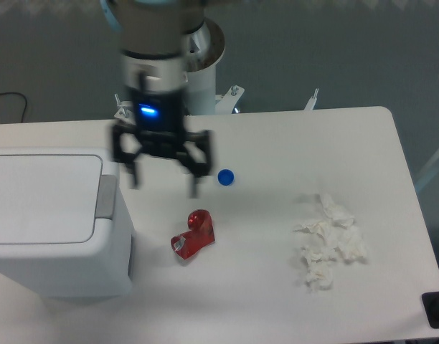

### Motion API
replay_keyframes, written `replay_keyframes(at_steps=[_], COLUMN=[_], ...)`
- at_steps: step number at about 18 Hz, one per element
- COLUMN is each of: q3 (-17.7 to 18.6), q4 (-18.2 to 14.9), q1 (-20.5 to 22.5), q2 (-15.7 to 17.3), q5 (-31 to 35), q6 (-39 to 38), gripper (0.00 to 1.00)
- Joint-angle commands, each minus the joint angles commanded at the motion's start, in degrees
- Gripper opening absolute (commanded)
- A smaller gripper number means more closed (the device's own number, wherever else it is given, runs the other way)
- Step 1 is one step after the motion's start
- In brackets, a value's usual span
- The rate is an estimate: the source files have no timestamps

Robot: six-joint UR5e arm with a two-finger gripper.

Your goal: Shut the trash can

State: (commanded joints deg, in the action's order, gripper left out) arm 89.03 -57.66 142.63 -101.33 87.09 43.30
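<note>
Two fingers (132, 177) of mine are hanging spread wide and holding nothing above the counter (277, 143), just right of the trash can (54, 222), which is sitting lid-down at the counter's left

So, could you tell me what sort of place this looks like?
Probably a robotics lab: a pedestal-mounted arm's gripper hangs over a white table set with a trash can, crumpled tissue and small test objects.
</note>
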Motion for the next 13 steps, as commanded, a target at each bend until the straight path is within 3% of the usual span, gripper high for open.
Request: replay_keyframes(at_steps=[5, 10, 13], q3=[-1.66, -1.49, -2.98], q4=[0.0, -0.53, -0.35], q1=[7.47, 12.05, 13.11], q2=[-5.62, -10.55, -14.15], q5=[0.88, 4.83, 5.1], q6=[14.07, 29.54, 31.23], gripper=[1.0, 1.0, 1.0])
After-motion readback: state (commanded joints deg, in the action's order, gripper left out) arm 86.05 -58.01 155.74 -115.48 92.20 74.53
